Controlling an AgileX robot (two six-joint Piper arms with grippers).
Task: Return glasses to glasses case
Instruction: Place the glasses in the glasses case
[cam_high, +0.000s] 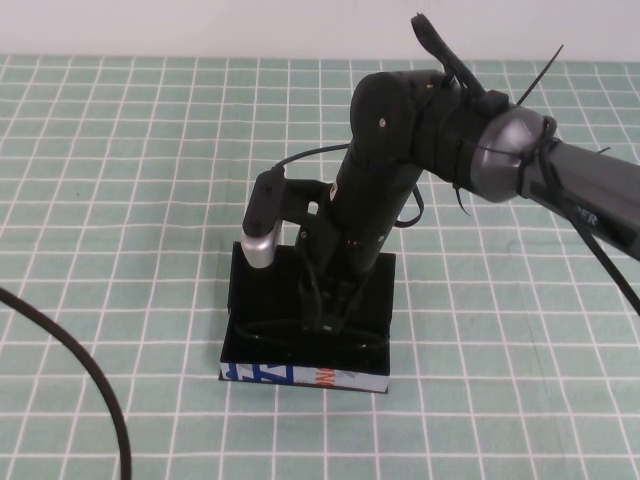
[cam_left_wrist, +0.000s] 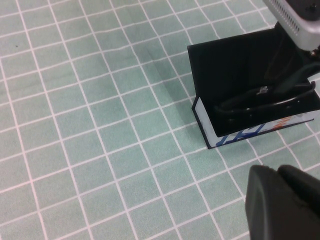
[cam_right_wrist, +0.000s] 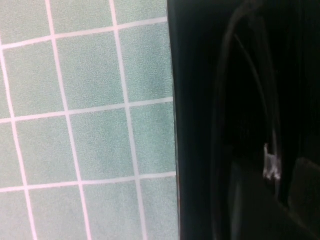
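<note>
Black glasses (cam_high: 300, 335) are seen lying inside the open glasses case (cam_high: 305, 375), long axis left to right, directly under the right pincer (cam_high: 335, 320); its jaws are partly open. The left pincer (cam_left_wrist: 282, 202) is parked nearer, apparently closed.

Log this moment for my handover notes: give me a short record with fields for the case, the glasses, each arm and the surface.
glasses case: black box, lid open and leaning back, printed front facing the camera
glasses: black frame lying inside the case
right gripper: reaching down into the case at the glasses; partly open
left gripper: off to the case's side above the mat, holding nothing visible
surface: green checked mat
</note>
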